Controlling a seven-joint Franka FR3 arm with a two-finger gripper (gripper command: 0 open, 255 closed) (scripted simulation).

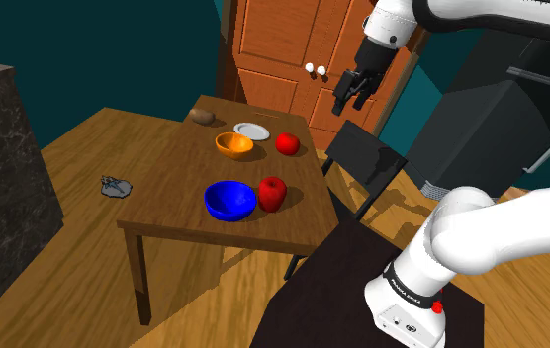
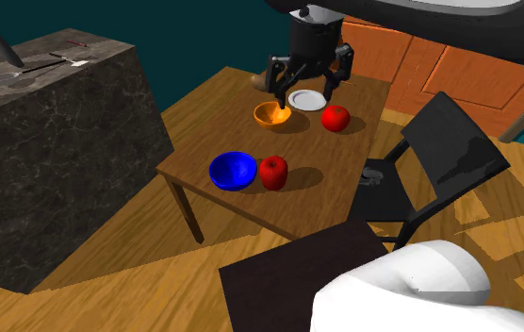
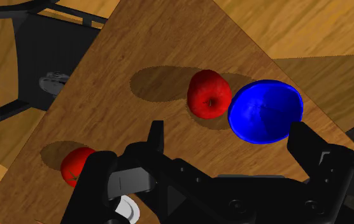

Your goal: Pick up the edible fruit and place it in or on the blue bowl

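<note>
Fingers (image 3: pixel 156 137) were spread wide, pinching nothing, hanging high above the surface (image 1: pixel 169 193) & well apart from everything on it. In the second exterior view they lined up w/ the white plate (image 1: pixel 251 130) & orange bowl (image 1: pixel 233 145).

Target, by my read: the red fruit (image 1: pixel 272 194), apple-shaped w/ a dimple on top. It stood upright just beside the blue bowl (image 1: pixel 229 201), on the bowl's right in the shoulder view. Touching or barely apart, couldn't tell. A 2nd red fruit (image 1: pixel 287 144), rounder, sat near the plate, well apart from the blue bowl. Which of the two the task meant wasn't certain, but both would prob. handle alike.

Handling, judged not seen:
- Prob. firm & stiff, light to moderate wt.
- Skin looked smooth & glossy, so somewhat slippery. The rounded sides could roll or squirt out if pinched off-centre.
- Not fragile, though a hard squeeze might bruise it.

Best hold: come down from above, fingers straddling the widest part at mid-height, on opposite sides. Keep both fingers off the bowl side, b/c the gap there looked too tight & one could knock the bowl. Lift clear of the rim before moving across.
</note>
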